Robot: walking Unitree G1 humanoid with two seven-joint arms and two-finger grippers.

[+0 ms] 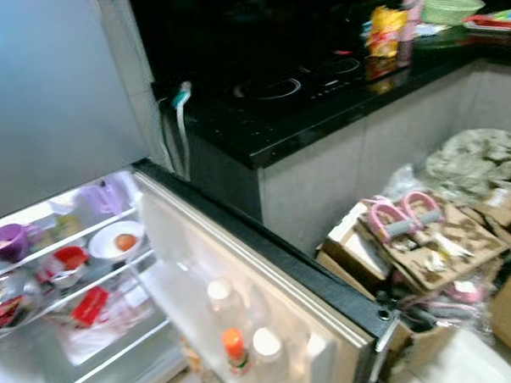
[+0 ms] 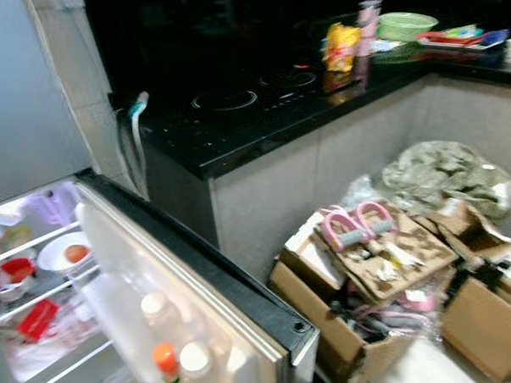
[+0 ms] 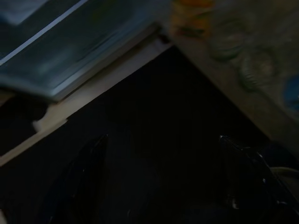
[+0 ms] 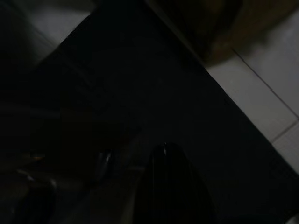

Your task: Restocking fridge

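Standing open at the lower left of the head views, the fridge [image 1: 42, 353] is seen with its door [image 1: 243, 302] swung out toward the robot, the door's long dark top edge running diagonally from the fridge body toward the cartons on the floor. On the glass shelves a purple cup [image 1: 5, 242], a white bowl with a reddish fruit [image 1: 118, 242], a red-lidded tub [image 1: 68, 259] and a red packet [image 1: 89, 306] are stored; in the door rack an orange-capped bottle [image 1: 234, 348] is set between two white-capped bottles [image 1: 267, 348]. The items likely meant for restocking are judged to lie on the black bench [image 1: 261, 128], well apart and to the right: a yellow snack bag [image 1: 384, 31], a tall pink tumbler [image 1: 412, 6] and a green bowl [image 1: 451, 8] near its far right corner, beyond the cooktop rings [image 1: 272, 89]. Both arms hang low and idle. The left gripper [image 3: 163, 182] is held wide apart and empty, pointed down beside the bottom of the door rack; of the right gripper [image 4: 170, 186] a single dark finger is made out over tiled floor, so whether it is parted cannot be told. The right arm is judged nearer the bench. The door edge and the open cardboard boxes [image 1: 411, 252] with pink-handled tools [image 1: 401, 219] are what stand in the path.
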